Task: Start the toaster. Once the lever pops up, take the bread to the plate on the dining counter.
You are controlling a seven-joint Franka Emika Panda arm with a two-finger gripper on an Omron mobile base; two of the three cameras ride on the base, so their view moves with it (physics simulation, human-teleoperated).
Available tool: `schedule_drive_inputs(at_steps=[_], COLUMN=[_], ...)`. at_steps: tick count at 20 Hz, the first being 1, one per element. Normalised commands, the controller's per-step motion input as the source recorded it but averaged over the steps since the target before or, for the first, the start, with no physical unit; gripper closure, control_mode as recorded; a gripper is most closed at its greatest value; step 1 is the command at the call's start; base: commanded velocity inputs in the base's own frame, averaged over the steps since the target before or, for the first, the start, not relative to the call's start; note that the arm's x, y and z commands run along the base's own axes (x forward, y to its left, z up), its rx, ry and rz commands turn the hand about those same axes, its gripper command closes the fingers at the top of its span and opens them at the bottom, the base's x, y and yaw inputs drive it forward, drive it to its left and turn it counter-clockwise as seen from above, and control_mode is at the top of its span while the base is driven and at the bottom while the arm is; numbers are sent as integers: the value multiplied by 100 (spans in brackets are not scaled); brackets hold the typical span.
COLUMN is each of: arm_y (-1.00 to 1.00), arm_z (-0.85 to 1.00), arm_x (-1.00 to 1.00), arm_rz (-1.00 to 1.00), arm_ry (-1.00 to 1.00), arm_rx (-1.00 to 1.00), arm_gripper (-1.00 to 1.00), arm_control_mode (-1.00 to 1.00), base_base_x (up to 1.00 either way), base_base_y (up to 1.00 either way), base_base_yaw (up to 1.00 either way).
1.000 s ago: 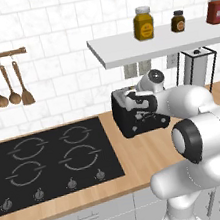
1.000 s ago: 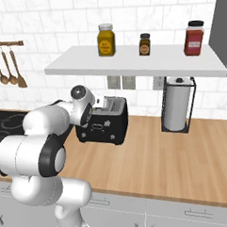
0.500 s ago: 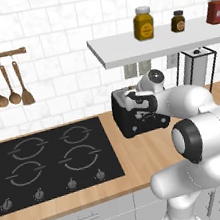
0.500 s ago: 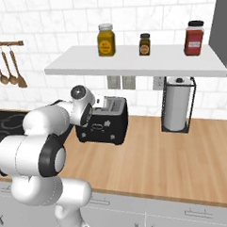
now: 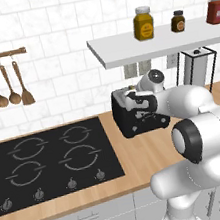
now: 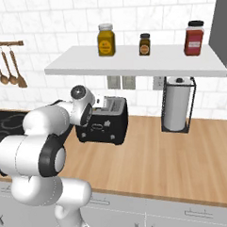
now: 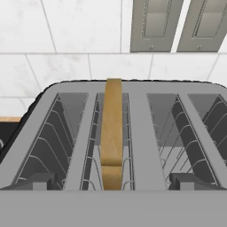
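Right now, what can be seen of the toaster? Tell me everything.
The toaster is a glossy black box with small white marks on its front, standing upright on the wooden counter against the tiled wall, right of the hob. From above it shows grey slots with wire racks; the bread stands on edge in one. The open pincer hovers just over it, not touching.

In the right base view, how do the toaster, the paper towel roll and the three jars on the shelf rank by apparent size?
Largest to smallest:
1. toaster
2. paper towel roll
3. yellow jar and red jar, too alike to rank
4. small dark jar
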Motion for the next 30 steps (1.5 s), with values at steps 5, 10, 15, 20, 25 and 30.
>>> schedule_drive_inputs(at_steps=[5, 10, 15, 20, 25, 30], arm_y=[0, 0, 0, 0, 0, 0], arm_z=[0, 0, 0, 0, 0, 0], arm_x=[0, 0, 0, 0, 0, 0], arm_rz=[0, 0, 0, 0, 0, 0], arm_ry=[0, 0, 0, 0, 0, 0], arm_rx=[0, 0, 0, 0, 0, 0], arm_gripper=[-100, -100, -100, -100, -100, -100], arm_control_mode=[-100, -100, -100, -100, -100, -100], base_base_x=[0, 0, 0, 0, 0, 0], base_base_y=[0, 0, 0, 0, 0, 0], base_base_yaw=[0, 0, 0, 0, 0, 0])
